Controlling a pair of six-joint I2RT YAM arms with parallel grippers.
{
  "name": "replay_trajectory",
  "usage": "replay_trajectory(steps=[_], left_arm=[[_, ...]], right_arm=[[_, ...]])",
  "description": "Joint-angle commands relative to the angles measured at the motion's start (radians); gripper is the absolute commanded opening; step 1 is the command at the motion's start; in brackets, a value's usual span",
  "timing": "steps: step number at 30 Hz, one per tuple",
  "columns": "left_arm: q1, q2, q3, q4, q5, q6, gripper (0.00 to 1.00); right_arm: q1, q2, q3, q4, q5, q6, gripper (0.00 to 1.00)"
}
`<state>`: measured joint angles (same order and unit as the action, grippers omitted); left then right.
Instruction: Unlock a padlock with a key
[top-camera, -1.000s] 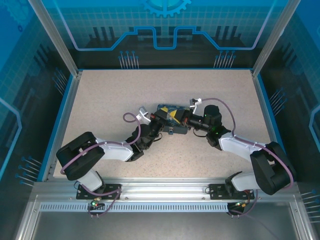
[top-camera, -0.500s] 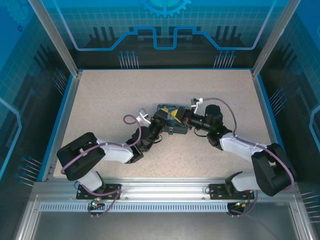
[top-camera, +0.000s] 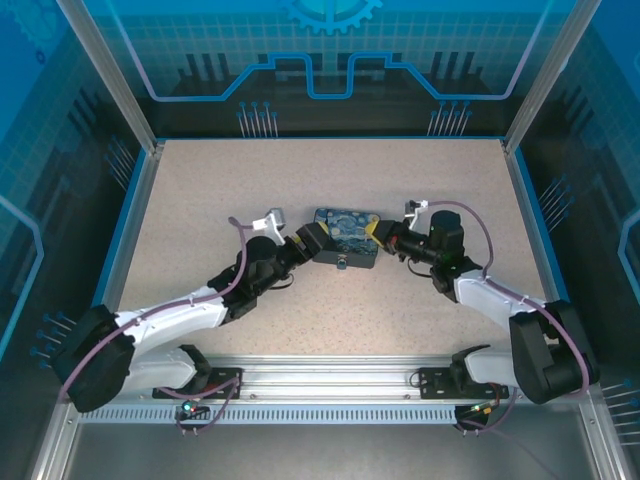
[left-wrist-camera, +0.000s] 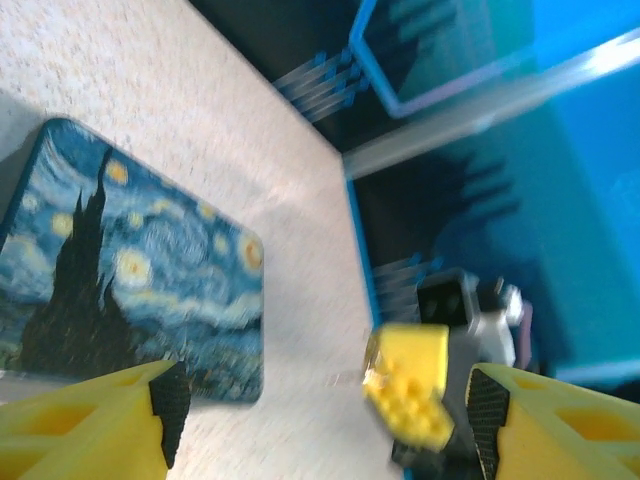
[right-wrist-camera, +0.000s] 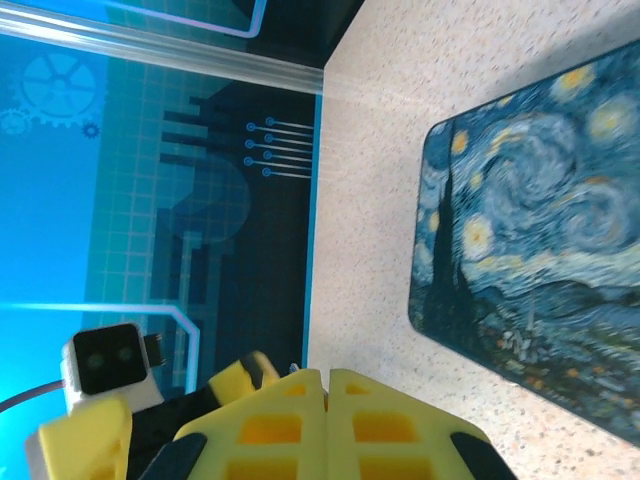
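Your speckled table (top-camera: 200, 200) carries the Starry-Night-printed box (top-camera: 345, 235) about midway between its side edges, with an end effector at each end of it. The left end effector (left-wrist-camera: 325, 405) is spread wide and empty. The right end effector (right-wrist-camera: 327, 410) has its fingers pressed together, with nothing visible between them. A tiny grey piece touching the box's near side looks like the padlock (top-camera: 343, 264); I cannot make out the key. You appear to have just passed the key to the right end effector, so next steady the padlock with the left one and bring the key to it with the right.
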<state>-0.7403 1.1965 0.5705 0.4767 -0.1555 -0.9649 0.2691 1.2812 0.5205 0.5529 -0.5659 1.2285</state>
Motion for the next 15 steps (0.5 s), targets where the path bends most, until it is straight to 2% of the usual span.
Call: replay_trajectory(steps=[1,4,9,15], left_arm=[[0.001,-0.014,0.046,-0.325,0.177,0.302,0.77],[0.001,0.030,0.039,-0.360,0.242,0.392,0.77],[0.001,0.174,0.017,-0.250,0.321,0.457,0.77],[0.002,0.372,0.048,-0.094,0.332,0.486,0.76]], right_arm=[[-0.031,0.030,0.007,-0.044,-0.052,-0.053,0.00],[-0.044,0.074,0.022,-0.042,-0.064,-0.063,0.00],[-0.057,0.176,0.039,0.015,-0.075,-0.065,0.00],[-0.069,0.260,0.053,0.073,-0.090,-0.046,0.00]])
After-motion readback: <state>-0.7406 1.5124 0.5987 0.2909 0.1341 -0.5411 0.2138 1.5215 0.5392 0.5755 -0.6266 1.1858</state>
